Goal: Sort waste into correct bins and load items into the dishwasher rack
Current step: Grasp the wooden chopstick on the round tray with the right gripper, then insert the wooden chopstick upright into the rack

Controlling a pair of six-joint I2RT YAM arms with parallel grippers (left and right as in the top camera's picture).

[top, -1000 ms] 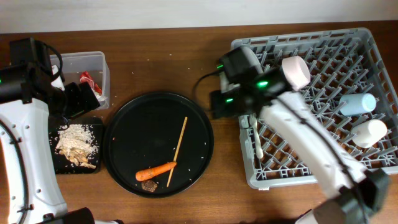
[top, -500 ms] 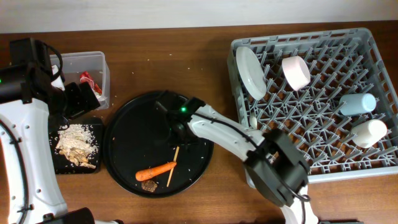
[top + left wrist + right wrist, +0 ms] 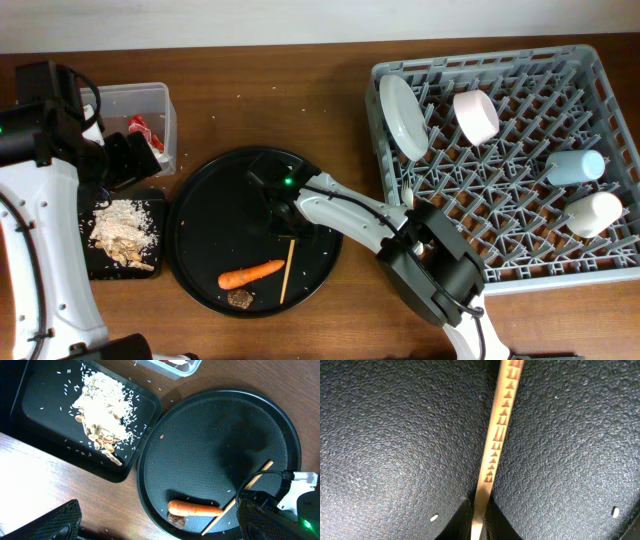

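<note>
Right tool [image 3: 477, 521] clamps tight on the wooden stick [image 3: 498, 435] over the round black tray [image 3: 395, 435]; left tool [image 3: 128, 158] gapes, empty.

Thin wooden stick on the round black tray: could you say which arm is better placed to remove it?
Right: the right end effector grips the thin wooden stick; the left end effector sits by the clear plastic tub.

A brown wooden table [image 3: 250, 100] carries four things directly. A clear plastic tub [image 3: 165, 110] sits at the back left, with a shallow black rectangular tray [image 3: 100, 268] just in front of it. A large round black tray [image 3: 215, 200] lies just beside both, mid-table. The grey dishwasher rack [image 3: 600, 60] fills the right side. Pale crumbs [image 3: 277, 87] dot the bare wood.
</note>
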